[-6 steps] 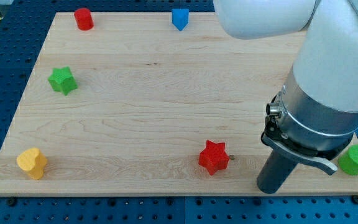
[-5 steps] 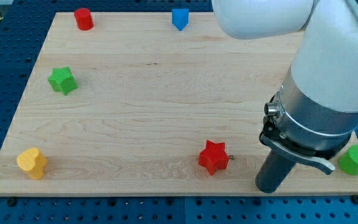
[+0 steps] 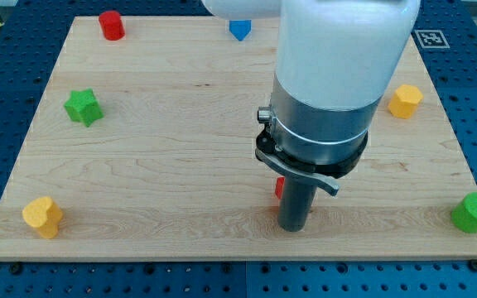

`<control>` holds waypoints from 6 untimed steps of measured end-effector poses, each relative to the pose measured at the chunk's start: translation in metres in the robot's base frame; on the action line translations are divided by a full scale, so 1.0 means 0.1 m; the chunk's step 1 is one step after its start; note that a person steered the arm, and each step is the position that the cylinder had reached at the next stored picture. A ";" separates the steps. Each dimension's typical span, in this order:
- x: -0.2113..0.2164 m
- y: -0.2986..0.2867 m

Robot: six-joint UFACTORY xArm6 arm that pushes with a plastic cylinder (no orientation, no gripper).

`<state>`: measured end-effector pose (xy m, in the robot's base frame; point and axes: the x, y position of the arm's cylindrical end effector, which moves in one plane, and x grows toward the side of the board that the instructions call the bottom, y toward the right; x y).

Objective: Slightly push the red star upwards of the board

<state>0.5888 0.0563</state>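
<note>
No jaws, only a rod: my tip (image 3: pixel 293 227) touches the mostly hidden red star (image 3: pixel 279 187) from the view's bottom.

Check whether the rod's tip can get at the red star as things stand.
Probably yes: my tip sits right against the red star, which shows only as a sliver at the rod's left edge. Nothing else stands near; actual contact is hidden.

A single camera looks down at a slant from beyond the view's bottom edge of the wooden board (image 3: pixel 180 124), facing toward its far edge. It sits close enough that the board nearly fills the frame, and the arm's body (image 3: pixel 338 74) looms large in the foreground.
</note>
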 end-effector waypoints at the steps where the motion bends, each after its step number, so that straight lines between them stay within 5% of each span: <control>1: 0.00 0.00; 5: -0.35 0.03; 6: -0.41 -0.54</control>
